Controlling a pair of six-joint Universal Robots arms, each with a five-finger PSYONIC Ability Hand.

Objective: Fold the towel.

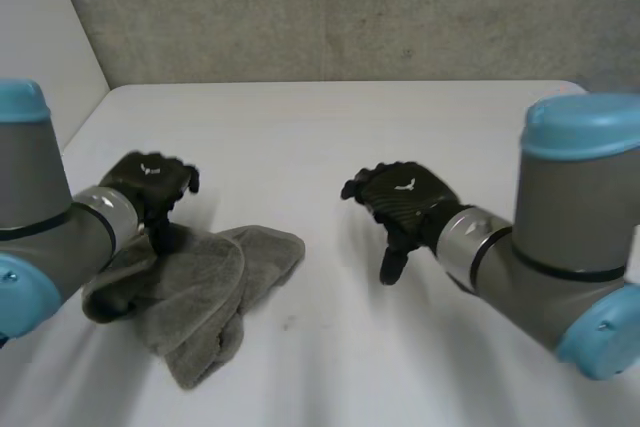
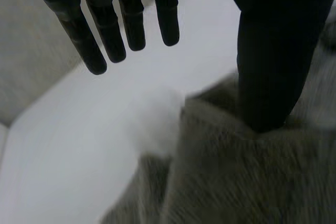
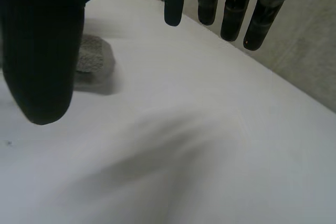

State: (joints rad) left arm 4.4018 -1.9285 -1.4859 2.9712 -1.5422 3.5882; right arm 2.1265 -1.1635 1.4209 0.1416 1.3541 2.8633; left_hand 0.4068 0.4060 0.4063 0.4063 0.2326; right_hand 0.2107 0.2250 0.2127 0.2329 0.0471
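White table (image 1: 330, 127) meets a grey wall (image 1: 350, 7) at its 12 o'clock side. In the head view the towel (image 1: 200, 287), grey and crumpled into loose folds, lies toward the table's 8 o'clock area.

Left hand (image 1: 150, 179): positioned at the towel's 11 o'clock edge. In the left wrist view the fingers (image 2: 131, 19) are straight, spread well away from the thumb (image 2: 273, 51), and hang over bare table. The thumb tip rests on the towel (image 2: 247, 182). Nothing is pinched.

Right hand (image 1: 405, 192): positioned at 3 o'clock of the towel, well apart from it, above bare table. In the right wrist view the fingers (image 3: 233, 9) are straight and wide of the thumb (image 3: 42, 51), holding nothing. One end of the towel (image 3: 94, 56) shows just beyond the thumb.
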